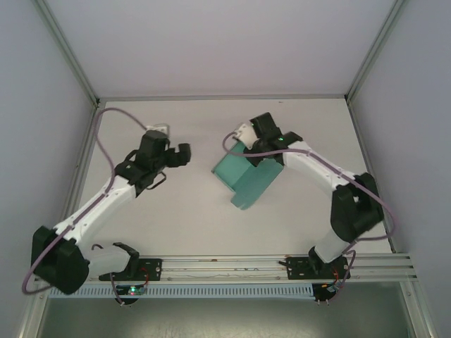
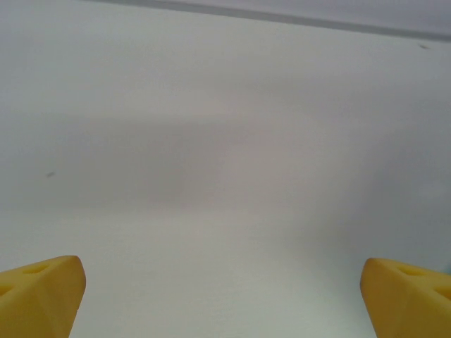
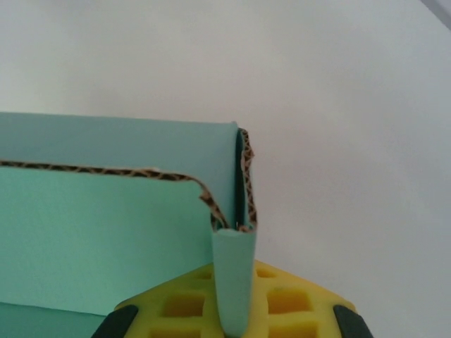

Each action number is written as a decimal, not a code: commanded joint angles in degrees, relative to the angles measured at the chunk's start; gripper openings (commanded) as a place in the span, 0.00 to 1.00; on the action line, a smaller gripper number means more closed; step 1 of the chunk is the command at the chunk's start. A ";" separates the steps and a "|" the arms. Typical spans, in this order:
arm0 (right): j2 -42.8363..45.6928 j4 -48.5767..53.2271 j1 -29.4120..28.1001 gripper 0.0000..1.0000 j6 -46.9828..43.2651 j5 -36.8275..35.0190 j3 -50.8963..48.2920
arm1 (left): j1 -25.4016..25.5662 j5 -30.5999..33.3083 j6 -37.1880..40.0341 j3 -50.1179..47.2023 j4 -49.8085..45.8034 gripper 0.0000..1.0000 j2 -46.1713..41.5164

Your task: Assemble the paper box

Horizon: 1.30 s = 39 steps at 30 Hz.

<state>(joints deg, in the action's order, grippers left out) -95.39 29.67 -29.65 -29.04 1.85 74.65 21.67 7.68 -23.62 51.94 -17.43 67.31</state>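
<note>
One grip carries everything here. On the bench (image 1: 176, 225) the paper box (image 1: 246, 179) sits right of centre, half-formed. The right end effector (image 3: 232, 310) pinches it, pads pressed together on a thin folded strip at a raised corner.

Biggest risk, as a judgement: nothing pins the base, so pulling or twisting from that one corner could drag the light card across the bench or let the walls spring flat. Next: the strip could tear or slip out of the pads. Smaller: the left end effector (image 1: 173, 144), spread wide over bare bench well left of the box, could knock a wall on approach.

Box look: teal-green card with a brown corrugated edge showing. One wall stands upright, folded round at the corner, and a panel reaches out toward the near edge.
</note>
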 commanded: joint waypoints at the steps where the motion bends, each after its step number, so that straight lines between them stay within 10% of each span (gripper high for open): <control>1: -7.38 17.82 -4.20 0.04 -29.96 -2.36 7.34 | -3.22 0.77 -4.76 -4.67 1.16 1.00 -5.22; 14: -28.70 27.19 -15.24 0.08 -57.16 -11.14 27.21 | -6.69 -2.18 -6.26 -9.57 1.70 1.00 -6.90; 17: -29.67 27.87 -15.31 0.45 -53.90 -9.80 28.46 | -6.85 -2.64 -6.56 -9.80 2.27 0.99 -5.93; 25: -19.22 23.20 -14.47 0.98 -46.84 -4.13 25.84 | -7.00 -4.38 -6.44 -9.29 2.48 1.00 -5.07; 33: 3.12 -0.73 -13.05 0.98 -27.99 -1.85 10.28 | -6.89 -6.96 -4.93 -8.36 2.48 1.00 -5.20; 39: 6.26 1.77 -11.72 0.98 -20.04 2.87 9.41 | -6.93 -9.15 -3.67 -5.70 2.74 1.00 -2.76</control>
<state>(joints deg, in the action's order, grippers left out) -85.60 32.32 -41.30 -59.18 3.31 83.55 15.29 0.14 -28.73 43.64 -17.08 63.57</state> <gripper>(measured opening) 0.983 0.997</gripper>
